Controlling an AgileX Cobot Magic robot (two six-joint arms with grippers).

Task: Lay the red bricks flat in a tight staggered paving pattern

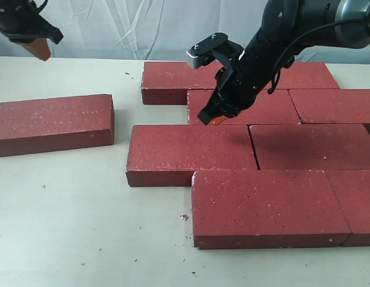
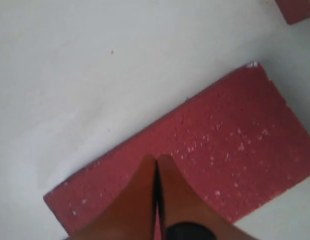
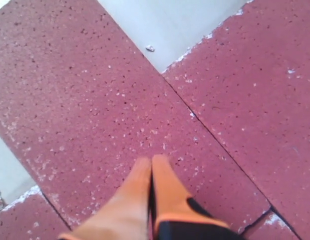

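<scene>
Exterior view, left to right: left gripper (image 1: 40, 51) hangs high above the lone brick (image 1: 53, 122) lying apart, fingers pressed together; right gripper (image 1: 214, 118), fingers likewise together, sits low over the staggered red bricks (image 1: 190, 152) packed at the right

The red bricks (image 1: 190, 152) look like coarse, matt fired clay, speckled with pale grit (whitish where edges are chipped). The table (image 1: 83, 209) is smooth, dull off-white. Creased white cloth (image 1: 113, 30) hangs behind. The right gripper (image 1: 214, 118) has smooth, plastic-looking orange fingertips (image 3: 139, 195).
</scene>
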